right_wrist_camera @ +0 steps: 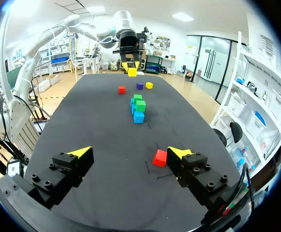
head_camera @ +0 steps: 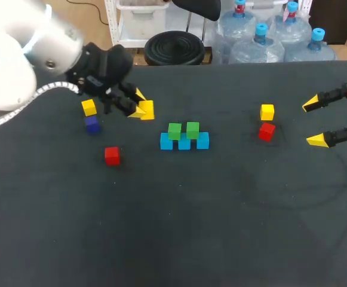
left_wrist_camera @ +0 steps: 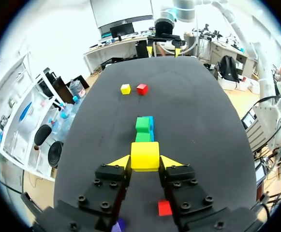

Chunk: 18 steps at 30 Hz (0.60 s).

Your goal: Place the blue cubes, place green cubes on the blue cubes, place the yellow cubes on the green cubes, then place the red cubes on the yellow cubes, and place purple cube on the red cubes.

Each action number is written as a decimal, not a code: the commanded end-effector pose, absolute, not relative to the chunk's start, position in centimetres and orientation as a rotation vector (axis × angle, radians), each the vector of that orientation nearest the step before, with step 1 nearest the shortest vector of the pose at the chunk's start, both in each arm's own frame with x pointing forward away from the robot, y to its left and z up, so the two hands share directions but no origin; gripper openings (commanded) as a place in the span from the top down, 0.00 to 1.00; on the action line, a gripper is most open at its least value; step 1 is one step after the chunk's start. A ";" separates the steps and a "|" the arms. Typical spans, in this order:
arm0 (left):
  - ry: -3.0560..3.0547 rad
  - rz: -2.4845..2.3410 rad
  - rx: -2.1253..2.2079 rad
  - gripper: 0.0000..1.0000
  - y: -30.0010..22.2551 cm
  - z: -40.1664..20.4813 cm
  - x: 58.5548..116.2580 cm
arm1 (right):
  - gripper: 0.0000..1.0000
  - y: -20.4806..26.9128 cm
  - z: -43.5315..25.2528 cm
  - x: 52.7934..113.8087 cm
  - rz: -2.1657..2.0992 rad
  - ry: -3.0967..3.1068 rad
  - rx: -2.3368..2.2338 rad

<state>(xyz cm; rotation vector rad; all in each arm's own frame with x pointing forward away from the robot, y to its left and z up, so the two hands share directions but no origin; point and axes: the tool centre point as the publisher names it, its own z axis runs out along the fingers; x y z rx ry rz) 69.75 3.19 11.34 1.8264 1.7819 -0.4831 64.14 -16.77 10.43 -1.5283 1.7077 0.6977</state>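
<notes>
Three blue cubes (head_camera: 184, 143) stand in a row mid-table with two green cubes (head_camera: 183, 130) on top. My left gripper (head_camera: 142, 110) hangs above the table just left of them, shut on a yellow cube (left_wrist_camera: 144, 155). Below it lie another yellow cube (head_camera: 89, 107), a purple cube (head_camera: 92, 124) and a red cube (head_camera: 111, 155). At the right sit a yellow cube (head_camera: 267, 111) and a red cube (head_camera: 266, 131). My right gripper (head_camera: 314, 122) stands open and empty at the right edge; the red cube (right_wrist_camera: 160, 157) lies on the table well short of its fingers.
The dark table (head_camera: 221, 227) has wide bare room in front of the cube row and between the row and the right-hand cubes. In the left wrist view the green cubes (left_wrist_camera: 142, 126) lie straight ahead of the held cube.
</notes>
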 end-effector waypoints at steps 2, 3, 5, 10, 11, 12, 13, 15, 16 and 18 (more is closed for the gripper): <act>1.784 -0.506 1.864 1.00 1.3 10.6 71.1 | 0.00 -16.7 10.4 64.2 0.698 1.706 -1.528; 1.783 -0.509 1.869 1.00 1.0 10.5 71.1 | 0.00 -16.7 10.4 64.2 0.698 1.706 -1.528; 1.779 -0.512 1.877 1.00 0.4 10.4 71.2 | 0.00 -16.7 10.4 64.2 0.698 1.706 -1.528; 1.772 -0.512 1.892 1.00 -0.7 10.3 71.3 | 0.00 -16.7 10.4 64.2 0.698 1.706 -1.528; 1.771 -0.514 1.891 1.00 -0.9 10.2 71.3 | 0.00 -16.7 10.4 64.2 0.698 1.706 -1.528; 1.771 -0.518 1.888 1.00 -1.1 10.2 71.2 | 0.00 -16.7 10.4 64.2 0.698 1.706 -1.528; 1.772 -0.520 1.887 1.00 -1.3 10.1 71.2 | 0.00 -16.7 10.4 64.2 0.698 1.706 -1.528; 1.774 -0.527 1.885 1.00 -1.6 9.8 71.0 | 0.00 -16.7 10.4 64.2 0.698 1.706 -1.528; 1.775 -0.532 1.882 1.00 -1.8 9.7 71.0 | 0.00 -16.7 10.4 64.2 0.698 1.706 -1.528; 1.778 -0.543 1.873 1.00 -2.1 9.5 70.9 | 0.00 -16.7 10.4 64.2 0.698 1.706 -1.528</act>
